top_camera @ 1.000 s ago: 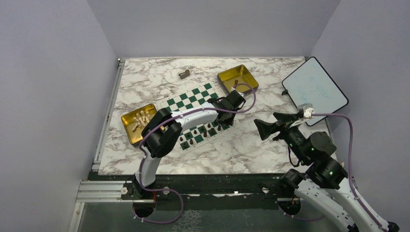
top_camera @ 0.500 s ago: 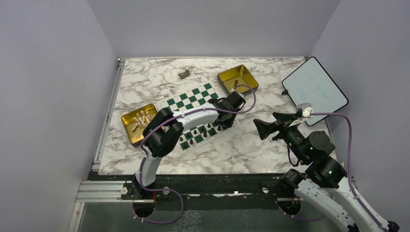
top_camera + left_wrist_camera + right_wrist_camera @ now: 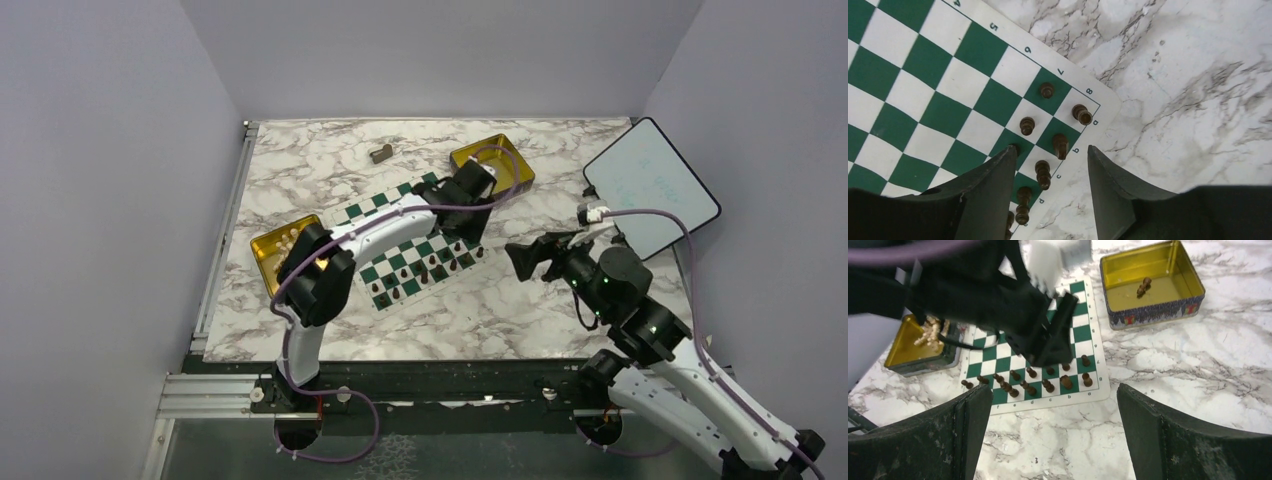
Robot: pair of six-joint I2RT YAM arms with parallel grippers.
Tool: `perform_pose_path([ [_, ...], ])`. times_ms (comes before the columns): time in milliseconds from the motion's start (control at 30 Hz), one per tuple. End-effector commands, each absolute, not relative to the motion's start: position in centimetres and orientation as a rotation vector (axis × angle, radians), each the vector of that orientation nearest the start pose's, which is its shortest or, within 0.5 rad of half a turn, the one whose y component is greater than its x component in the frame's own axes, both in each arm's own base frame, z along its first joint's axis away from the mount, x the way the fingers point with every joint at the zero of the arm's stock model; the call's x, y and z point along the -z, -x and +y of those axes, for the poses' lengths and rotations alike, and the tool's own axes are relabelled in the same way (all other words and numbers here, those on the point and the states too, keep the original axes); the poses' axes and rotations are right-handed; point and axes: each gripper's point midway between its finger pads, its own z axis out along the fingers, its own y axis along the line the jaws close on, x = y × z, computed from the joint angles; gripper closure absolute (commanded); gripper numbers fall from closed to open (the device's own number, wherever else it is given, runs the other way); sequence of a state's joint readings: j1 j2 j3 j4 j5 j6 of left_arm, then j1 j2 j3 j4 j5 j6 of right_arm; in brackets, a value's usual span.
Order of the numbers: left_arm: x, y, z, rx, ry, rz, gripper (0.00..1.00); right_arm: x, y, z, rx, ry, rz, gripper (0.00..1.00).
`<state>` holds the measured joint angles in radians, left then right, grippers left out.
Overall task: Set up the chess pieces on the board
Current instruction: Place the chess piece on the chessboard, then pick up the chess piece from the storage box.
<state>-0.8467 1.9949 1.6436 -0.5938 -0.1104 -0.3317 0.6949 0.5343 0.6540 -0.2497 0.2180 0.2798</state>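
Holding one dark chess piece, a gold tin sits upper right; second tin (left edge) holds pale pieces. Left gripper and right gripper: both spread.

Green-and-white chequered board mat: middle squares hidden beneath white left arm, top view. Tiny dark brown chess pieces: kinds too small to tell there.

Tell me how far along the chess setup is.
Done: two rows of dark pieces stand along the board's near edge. In hand: nothing; left gripper and right gripper open, empty. Left: one dark piece in the far tin, light pieces in the near tin.
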Motion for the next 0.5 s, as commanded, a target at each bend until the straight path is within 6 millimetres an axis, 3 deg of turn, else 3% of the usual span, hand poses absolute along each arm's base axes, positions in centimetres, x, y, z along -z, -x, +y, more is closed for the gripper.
perform_pose_path([
  [0, -16.3, -35.1, -35.1, 0.605, -0.507, 2.403, 0.43, -26.0, -24.2, 16.0, -0.505, 0.150, 1.776, 0.00],
  [233, -18.2, -38.9, -28.2, 0.735, -0.297, 2.342, 0.39, -23.4, -28.2, 17.2, -0.322, 0.131, 1.946, 0.00],
  [467, -19.6, -38.5, -22.2, 0.747, -0.183, 2.272, 0.31, -21.7, -33.5, 19.2, -0.229, 0.124, 1.964, 0.00],
])
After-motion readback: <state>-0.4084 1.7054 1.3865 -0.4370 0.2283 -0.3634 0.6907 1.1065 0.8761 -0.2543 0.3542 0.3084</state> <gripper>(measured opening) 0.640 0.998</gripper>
